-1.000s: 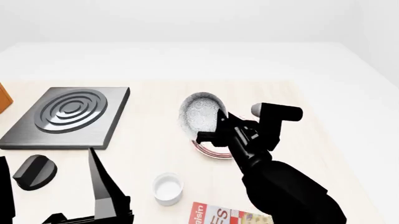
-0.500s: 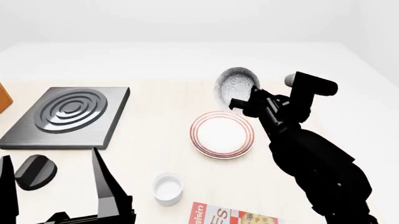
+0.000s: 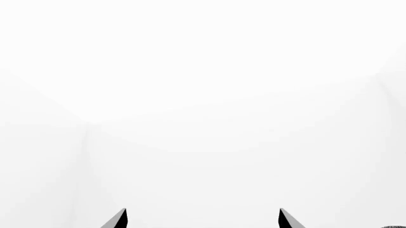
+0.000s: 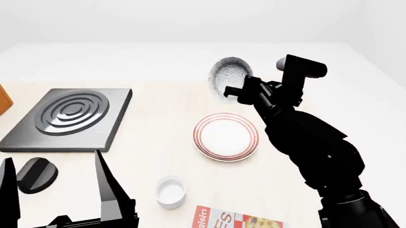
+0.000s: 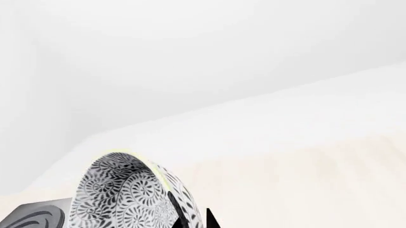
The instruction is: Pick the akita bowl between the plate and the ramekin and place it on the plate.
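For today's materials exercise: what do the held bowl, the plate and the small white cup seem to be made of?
Akita bowl: likely glazed ceramic, with a painted black-and-white petal-like pattern. Plate: probably glazed ceramic, smooth white with thin red rings. Ramekin: plain white, perhaps porcelain; the render shows no gloss, so the finish is uncertain.

Pale wood-grain table (image 4: 159, 142), white floor around it. Lying on it: white plate (image 4: 226, 136) with red rings near centre; plain white ramekin (image 4: 170, 191) nearer the robot, well apart from plate; dark grey square slab (image 4: 68, 118) with raised concentric rings at left; small black rounded object (image 4: 36, 174) at near-left; printed box (image 4: 231, 220) at near edge, partly cropped.
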